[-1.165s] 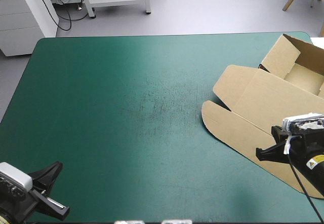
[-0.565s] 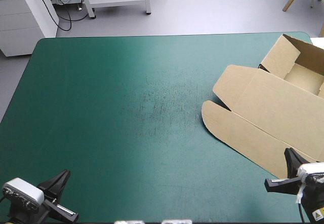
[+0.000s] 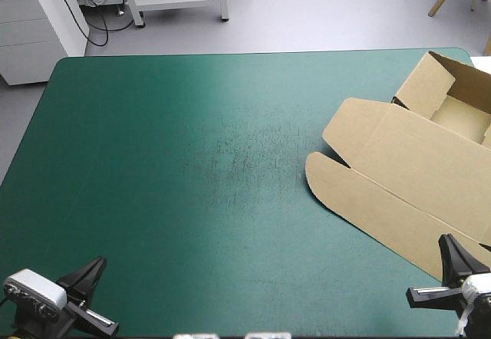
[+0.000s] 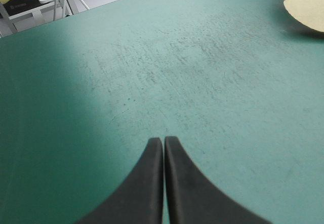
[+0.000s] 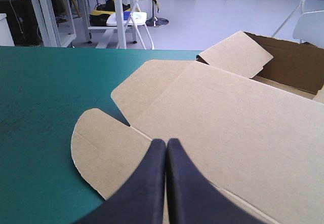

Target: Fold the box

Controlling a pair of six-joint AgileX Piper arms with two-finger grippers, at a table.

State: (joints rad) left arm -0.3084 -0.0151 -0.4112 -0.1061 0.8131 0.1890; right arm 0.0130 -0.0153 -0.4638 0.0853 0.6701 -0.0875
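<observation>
The fingers of the left hand [image 4: 163, 139] are pressed together into one point, with nothing between them, over the bare teal-green tabletop [image 4: 101, 82]. The brown box [image 3: 414, 178] is seen well ahead of this hand, off toward the side of the right hand; only its rounded flaps [image 4: 306, 8] are reached by the left wrist view. The right hand [image 5: 165, 141] is closed as well, and empty. The flat lid [image 5: 238, 127] of the box is spread directly ahead of it and under it, and the open tray [image 5: 293, 67] with raised walls is found beyond the lid.
</observation>
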